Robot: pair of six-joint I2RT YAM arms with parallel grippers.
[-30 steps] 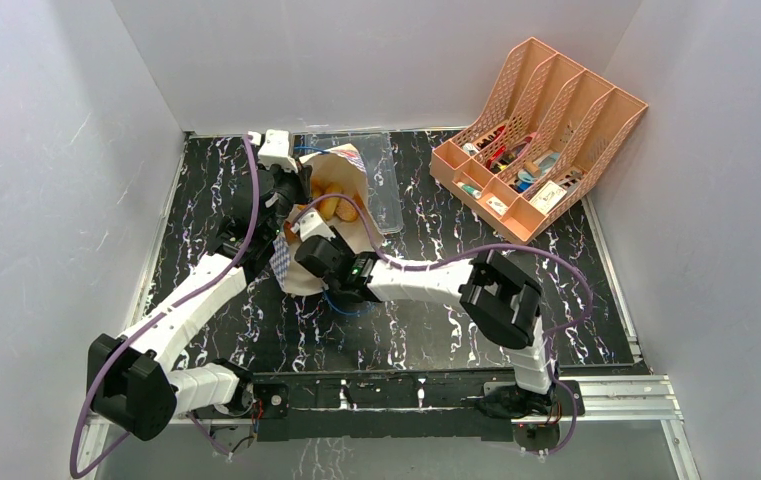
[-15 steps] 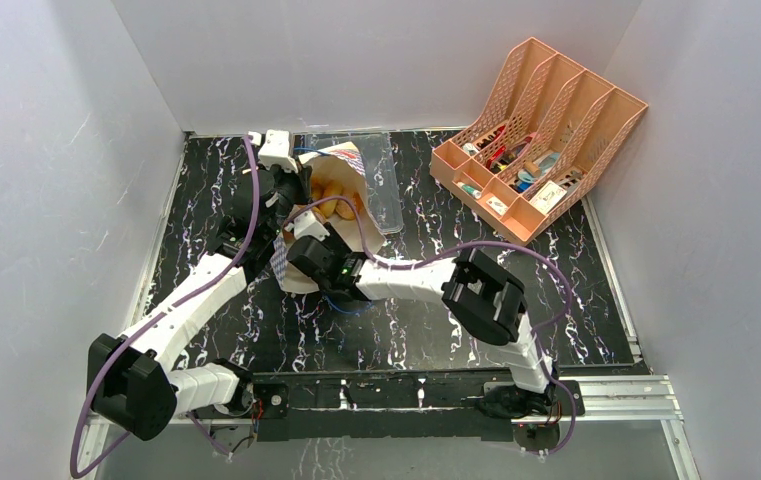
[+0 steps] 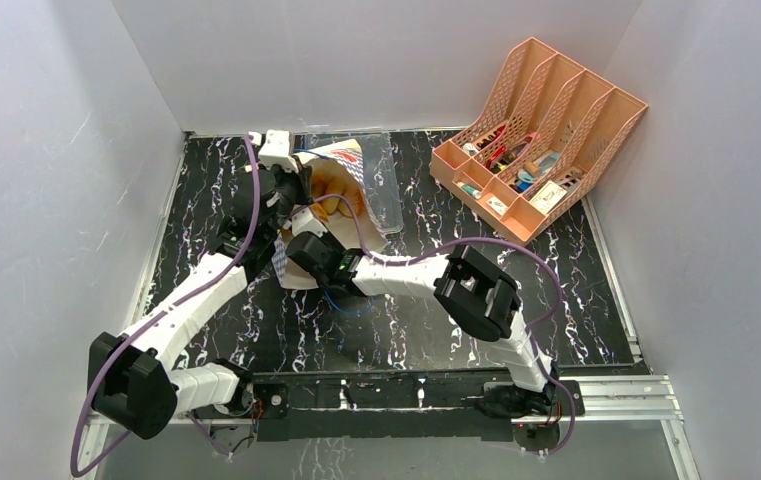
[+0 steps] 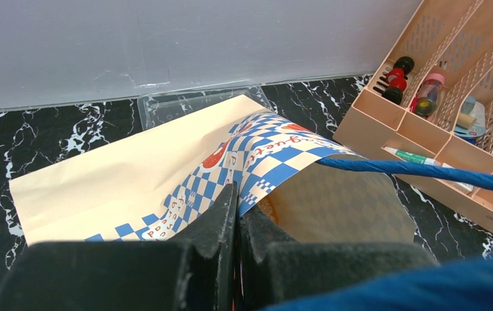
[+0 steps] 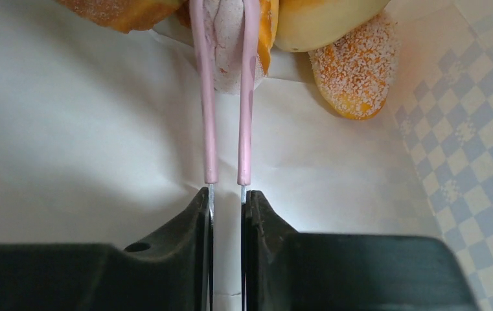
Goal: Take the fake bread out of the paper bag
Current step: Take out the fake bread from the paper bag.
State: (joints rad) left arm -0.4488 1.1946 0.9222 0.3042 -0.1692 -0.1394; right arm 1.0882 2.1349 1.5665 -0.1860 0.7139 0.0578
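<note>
Closest to us, inside the paper bag, the right gripper has its black fingers nearly together, with only a thin gap between them. Each finger carries a long pink prong. The prongs run straight toward 12 o'clock and their ends lie against a pale piece of the fake bread. We cannot tell whether they pinch it or merely touch it. A smooth yellow bun and a sugared orange piece sit at about 3 o'clock from the prong ends. A browned piece sits at 9 o'clock.

At the bag's mouth, the left gripper is clamped tight on the blue-and-white checkered rim, with the paper caught between its fingers. A blue cord handle runs off toward 3 o'clock.

From above, we see the bag on the black marble table, at about 10 o'clock from the table's middle, with both grippers at its open mouth. A clear tray lies just beyond it, partly under the bag's far end. The pink organizer stands well apart at 2 o'clock.
</note>
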